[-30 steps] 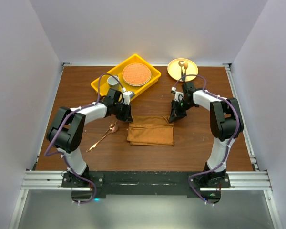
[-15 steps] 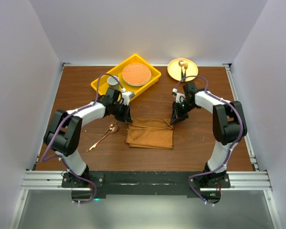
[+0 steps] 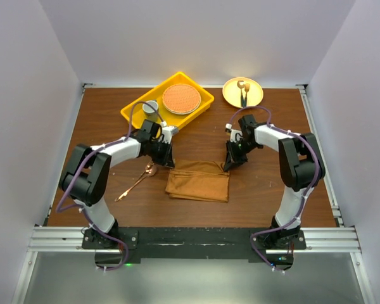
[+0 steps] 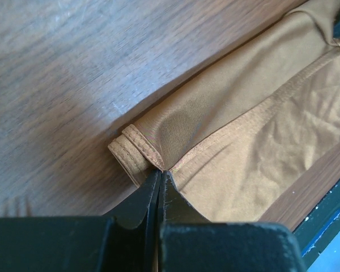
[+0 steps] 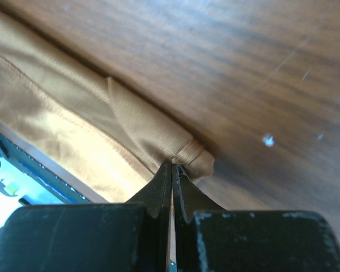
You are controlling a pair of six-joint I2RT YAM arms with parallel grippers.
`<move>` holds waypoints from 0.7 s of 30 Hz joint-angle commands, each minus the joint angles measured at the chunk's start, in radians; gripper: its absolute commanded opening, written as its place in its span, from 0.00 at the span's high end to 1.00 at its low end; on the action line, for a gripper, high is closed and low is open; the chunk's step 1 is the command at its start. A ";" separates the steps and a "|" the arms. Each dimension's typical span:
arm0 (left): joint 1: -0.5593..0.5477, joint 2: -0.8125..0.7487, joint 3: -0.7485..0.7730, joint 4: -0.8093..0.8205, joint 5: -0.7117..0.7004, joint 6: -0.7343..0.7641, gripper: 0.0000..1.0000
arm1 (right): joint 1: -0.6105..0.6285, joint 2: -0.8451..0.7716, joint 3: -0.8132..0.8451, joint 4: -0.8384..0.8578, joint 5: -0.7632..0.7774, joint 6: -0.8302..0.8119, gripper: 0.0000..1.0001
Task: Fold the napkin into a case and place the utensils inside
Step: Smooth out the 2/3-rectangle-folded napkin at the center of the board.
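The napkin (image 3: 197, 180) lies folded into a wide band in the middle of the surface (image 3: 272, 190). The left gripper (image 3: 170, 163) has its jaws clenched on the napkin's far left corner, where the hems stack. The right gripper (image 3: 228, 164) has its jaws clenched on the far right corner. The spoon (image 3: 136, 182) lies slanted, apart to the left. Bare wood separates the napkin's far edge from the yellow tray (image 3: 132, 109) and the yellow plate (image 3: 253, 100).

The top view looks down from behind the arm bases (image 3: 104, 239) over the whole desk (image 3: 253, 190). Each wrist view sits close behind its fingers (image 4: 140, 205), facing the napkin (image 4: 249, 153) corner at their tips, also seen overhead.
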 commanded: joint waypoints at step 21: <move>-0.301 -0.190 -0.080 0.219 -0.066 0.768 0.44 | 0.011 0.039 0.027 0.039 0.058 -0.010 1.00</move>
